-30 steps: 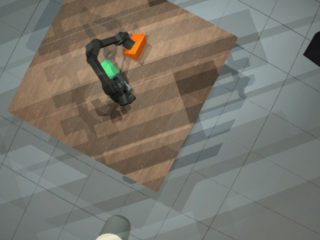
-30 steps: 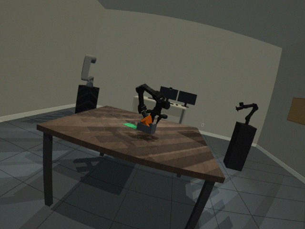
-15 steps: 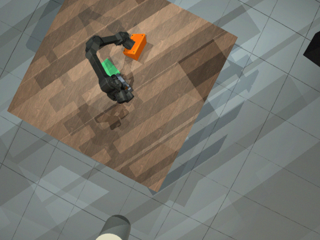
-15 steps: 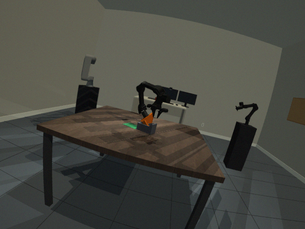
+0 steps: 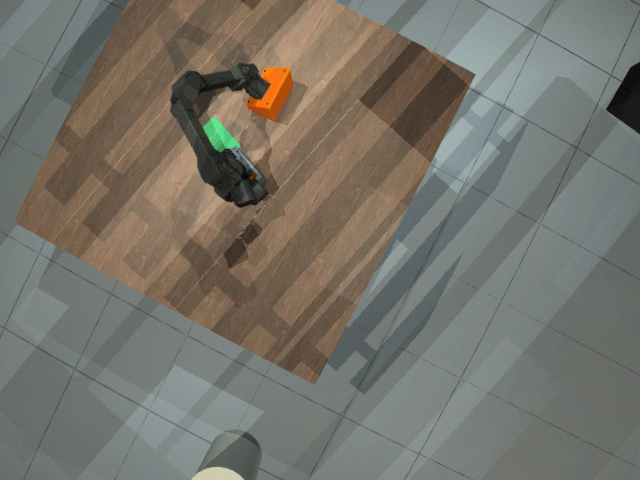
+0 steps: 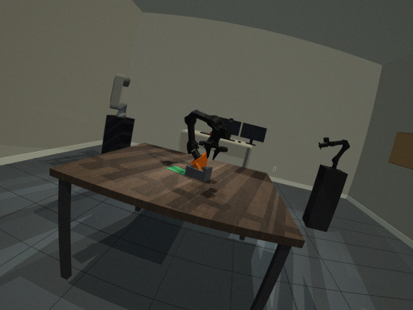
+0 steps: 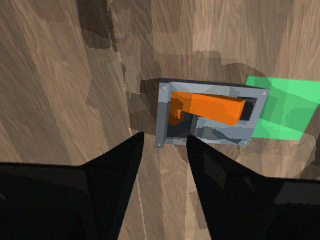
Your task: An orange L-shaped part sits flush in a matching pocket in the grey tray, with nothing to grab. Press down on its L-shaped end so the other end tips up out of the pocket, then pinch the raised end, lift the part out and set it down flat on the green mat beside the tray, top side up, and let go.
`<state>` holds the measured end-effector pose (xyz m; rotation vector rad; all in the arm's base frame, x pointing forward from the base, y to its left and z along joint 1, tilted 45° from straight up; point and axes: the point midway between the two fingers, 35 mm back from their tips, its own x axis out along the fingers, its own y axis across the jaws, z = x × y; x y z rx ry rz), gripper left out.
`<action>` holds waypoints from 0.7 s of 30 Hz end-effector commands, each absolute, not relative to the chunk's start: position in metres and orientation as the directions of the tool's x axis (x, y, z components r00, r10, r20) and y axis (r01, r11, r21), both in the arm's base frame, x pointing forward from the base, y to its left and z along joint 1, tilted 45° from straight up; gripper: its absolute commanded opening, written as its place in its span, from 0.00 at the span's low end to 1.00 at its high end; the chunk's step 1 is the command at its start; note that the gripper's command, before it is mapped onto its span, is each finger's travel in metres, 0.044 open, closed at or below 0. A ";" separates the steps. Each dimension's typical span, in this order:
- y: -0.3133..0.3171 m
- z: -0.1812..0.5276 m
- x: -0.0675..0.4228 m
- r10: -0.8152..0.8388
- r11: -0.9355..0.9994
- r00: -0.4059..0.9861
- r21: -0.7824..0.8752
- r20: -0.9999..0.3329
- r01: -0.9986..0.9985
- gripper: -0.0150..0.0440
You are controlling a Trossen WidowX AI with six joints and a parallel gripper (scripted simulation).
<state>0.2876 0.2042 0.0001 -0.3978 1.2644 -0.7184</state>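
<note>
The orange L-shaped part [image 7: 210, 107] [image 6: 197, 163] is tipped in the grey tray [image 7: 164, 115] [image 6: 199, 174]. Its L end is down in the pocket and its long end, on the mat side, sticks up above the rim. The green mat [image 7: 287, 107] [image 6: 175, 170] [image 5: 219, 135] lies flat right beside the tray. My gripper [image 7: 165, 138] [image 6: 210, 154] [image 5: 252, 193] hangs above the tray's edge on the L-end side, clear of the part. Its fingers stand partly apart with nothing between them. In the top view the arm hides most of the tray.
The arm's orange base block [image 5: 269, 93] stands on the wooden table [image 5: 336, 206] beyond the mat. Off the table are black pedestals with other arms [image 6: 325, 196] [image 6: 117, 133] and a desk with monitors [image 6: 253, 132].
</note>
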 end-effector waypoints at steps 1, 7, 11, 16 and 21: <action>0.204 0.000 0.288 -0.683 0.722 0.129 -0.637 -0.719 0.268 0.56; 0.201 0.003 0.288 -0.683 0.729 0.128 -0.660 -0.719 0.182 0.69; 0.190 0.013 0.287 -0.685 0.708 0.125 -0.696 -0.718 -0.120 0.73; 0.173 0.028 0.284 -0.687 0.553 0.120 -0.623 -0.717 -0.553 0.73; 0.156 0.042 0.280 -0.690 0.281 0.116 -0.411 -0.715 -0.867 0.73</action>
